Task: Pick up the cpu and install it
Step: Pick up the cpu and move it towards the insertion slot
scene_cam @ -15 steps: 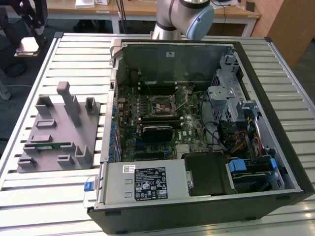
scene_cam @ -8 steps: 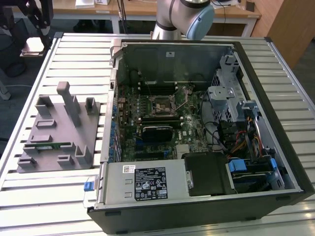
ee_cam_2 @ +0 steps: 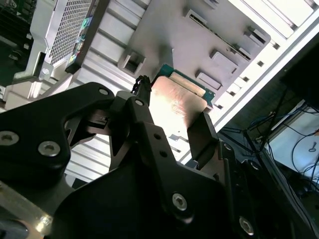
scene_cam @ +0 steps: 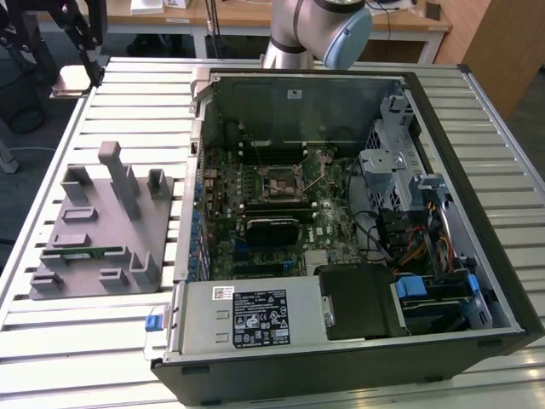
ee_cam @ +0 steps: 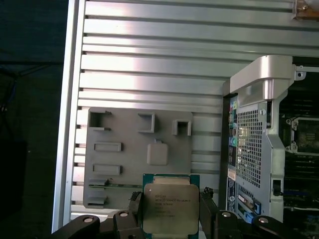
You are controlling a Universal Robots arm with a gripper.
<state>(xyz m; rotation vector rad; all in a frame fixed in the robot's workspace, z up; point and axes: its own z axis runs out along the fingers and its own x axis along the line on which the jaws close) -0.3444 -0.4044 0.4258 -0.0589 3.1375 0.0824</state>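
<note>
Robotics lab, no question about it: a pale grey robot arm (scene_cam: 317, 30) rises at the far edge of a slatted aluminium table (scene_cam: 77, 341). On that table a desktop computer case (scene_cam: 298, 106) lies open, boards and wiring all bared, beside a grey moulded parts fixture (scene_cam: 94, 213). Look past it and there are wooden desks (scene_cam: 247, 13), cables (ee_cam_2: 294, 144) trailing over the dark floor off the table's edge, and the gripper (ee_cam: 170, 201) has the cpu (ee_cam: 167, 214) pinched between its fingers.
</note>
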